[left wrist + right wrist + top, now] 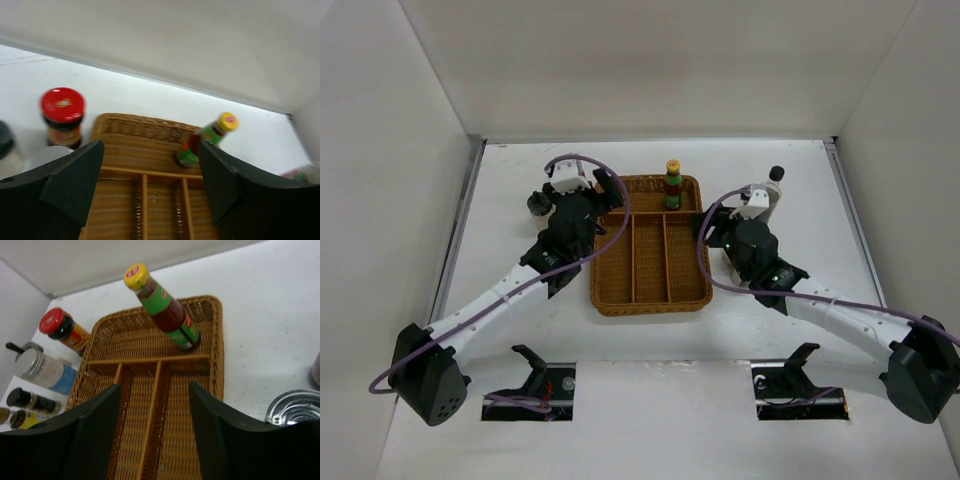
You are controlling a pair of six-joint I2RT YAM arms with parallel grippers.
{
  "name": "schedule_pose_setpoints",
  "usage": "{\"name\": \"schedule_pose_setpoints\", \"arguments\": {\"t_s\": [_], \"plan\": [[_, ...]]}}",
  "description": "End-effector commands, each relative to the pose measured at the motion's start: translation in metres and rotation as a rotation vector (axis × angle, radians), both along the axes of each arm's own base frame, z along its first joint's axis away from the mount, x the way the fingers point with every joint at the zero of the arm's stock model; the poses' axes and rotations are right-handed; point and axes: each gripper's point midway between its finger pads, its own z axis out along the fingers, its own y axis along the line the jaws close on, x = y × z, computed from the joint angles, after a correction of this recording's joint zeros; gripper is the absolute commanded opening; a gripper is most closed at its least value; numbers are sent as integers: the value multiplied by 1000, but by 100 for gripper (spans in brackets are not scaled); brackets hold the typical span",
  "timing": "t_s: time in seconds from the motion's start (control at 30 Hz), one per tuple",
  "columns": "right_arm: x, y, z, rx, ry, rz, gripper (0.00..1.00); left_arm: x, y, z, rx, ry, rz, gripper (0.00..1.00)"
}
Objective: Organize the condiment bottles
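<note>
While the left gripper (150, 152) and right gripper (155, 390) gaped empty at the sides of the wicker tray (145, 131), its far compartment housing one yellow-capped bottle (167, 310), we judged the red-capped jar (62, 117) just outside wanted a centred, level grip.

Top view: the left arm (560, 235) covers whatever stands left of the wicker tray (650, 290); we catch one dark jar (535, 204), too small to read. The right arm (750, 245) hides all but a black-capped bottle (775, 185) right of the tray. Left wrist is blurred: we can't read the red-capped jar (62, 112) label; a dark shape (3, 141) left of the tray is cut by the edge. Right wrist: silver lid (295, 407) right of the tray cut off, yellow bottle (22, 418) left of it clipped.
</note>
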Motion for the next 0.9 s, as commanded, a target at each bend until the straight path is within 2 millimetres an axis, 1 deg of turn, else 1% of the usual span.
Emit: {"name": "schedule_pose_setpoints", "arguments": {"t_s": [0.0, 0.1, 0.13, 0.23, 0.4, 0.5, 0.57, 0.67, 0.77, 0.87], "plan": [[-7, 23, 14, 96, -32, 82, 67, 1, 46, -11, 140, 87, 172, 77], [-8, 22, 7, 84, -28, 77, 69, 5, 72, -36, 212, 180, 237, 78], [-8, 22, 6, 82, -26, 75, 69, 7, 76, -42, 222, 205, 240, 78], [-9, 19, 2, 80, -22, 70, 69, 13, 79, -57, 226, 244, 229, 77], [-9, 14, 3, 82, -30, 56, 70, 31, 69, -82, 243, 310, 186, 76], [-9, 15, 3, 76, -31, 58, 70, 39, 64, -90, 241, 326, 171, 75], [-8, 16, -1, 70, -23, 59, 70, 41, 66, -92, 241, 331, 179, 73], [-6, 19, -2, 59, -18, 66, 70, 37, 71, -92, 233, 323, 197, 71], [-6, 19, -2, 55, -20, 65, 71, 37, 75, -97, 239, 337, 206, 69], [-6, 19, -3, 50, -16, 65, 71, 37, 77, -102, 241, 339, 214, 63]]}}
